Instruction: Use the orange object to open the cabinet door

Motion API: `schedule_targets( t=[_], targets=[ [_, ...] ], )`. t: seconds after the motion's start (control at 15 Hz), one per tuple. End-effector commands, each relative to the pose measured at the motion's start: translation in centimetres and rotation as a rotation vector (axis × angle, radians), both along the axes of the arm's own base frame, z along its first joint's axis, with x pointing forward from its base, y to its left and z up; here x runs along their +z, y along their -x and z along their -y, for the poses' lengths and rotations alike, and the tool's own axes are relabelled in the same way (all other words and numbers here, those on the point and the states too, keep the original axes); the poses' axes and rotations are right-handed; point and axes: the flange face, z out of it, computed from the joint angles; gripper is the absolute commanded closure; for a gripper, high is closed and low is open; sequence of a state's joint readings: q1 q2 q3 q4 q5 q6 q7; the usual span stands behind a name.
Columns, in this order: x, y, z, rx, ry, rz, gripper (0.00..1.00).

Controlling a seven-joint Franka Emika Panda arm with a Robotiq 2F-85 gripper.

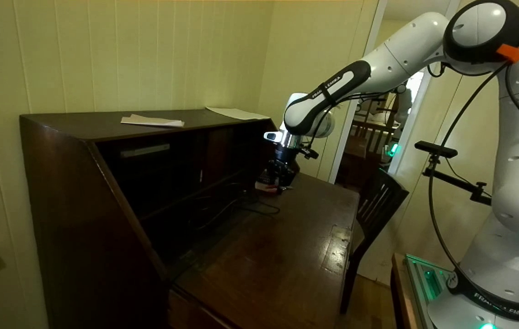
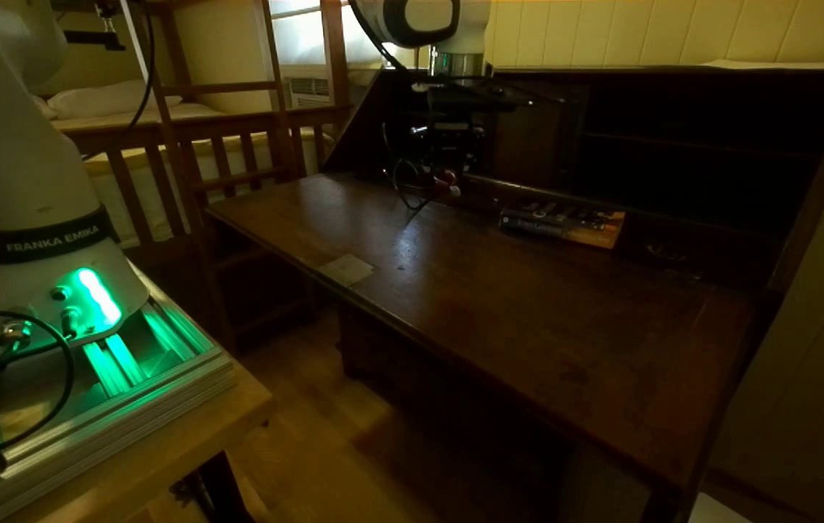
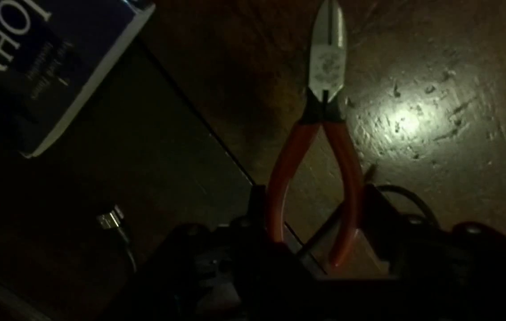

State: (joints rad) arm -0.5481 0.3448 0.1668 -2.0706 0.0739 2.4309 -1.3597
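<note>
The orange object is a pair of pliers with red-orange handles (image 3: 351, 178) and a metal head pointing away from my gripper in the wrist view. My gripper (image 3: 313, 198) has a finger against the outer side of each handle, shut on the pliers. In an exterior view, my gripper (image 2: 448, 161) is over the back part of the desk, with the pliers (image 2: 446, 179) low between its fingers. Whether they touch the desk cannot be told. The narrow cabinet door (image 1: 217, 153) stands upright and looks closed among the desk's inner compartments; it also shows, dim, in an exterior view (image 2: 524, 138).
A thick book (image 2: 560, 225) lies at the back of the fold-down writing flap (image 2: 528, 305) and shows in the wrist view (image 3: 56, 67). Black cables (image 1: 259, 211) lie near the gripper, with one metal plug (image 3: 111, 218). Papers (image 1: 152, 120) lie on the desk top. A chair (image 1: 378, 205) stands beside it.
</note>
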Motion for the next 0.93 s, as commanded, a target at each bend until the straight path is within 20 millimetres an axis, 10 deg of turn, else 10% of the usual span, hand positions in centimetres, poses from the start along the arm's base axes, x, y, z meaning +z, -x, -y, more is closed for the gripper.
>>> schedule_targets(
  t=[0.0,0.6,0.67,0.73,0.87],
  targets=[
    [0.0,-0.2,-1.0,0.111,0.131,-0.001,0.71],
    [-4.0,-0.2,-2.7,0.406,0.187,0.111,0.71],
    [-4.6,-0.2,-2.6,0.406,0.181,0.087,0.65],
    [-4.9,-0.2,-2.4,0.399,0.17,0.071,0.21],
    [-4.8,0.0,-1.8,0.344,0.146,0.027,0.14]
  ],
)
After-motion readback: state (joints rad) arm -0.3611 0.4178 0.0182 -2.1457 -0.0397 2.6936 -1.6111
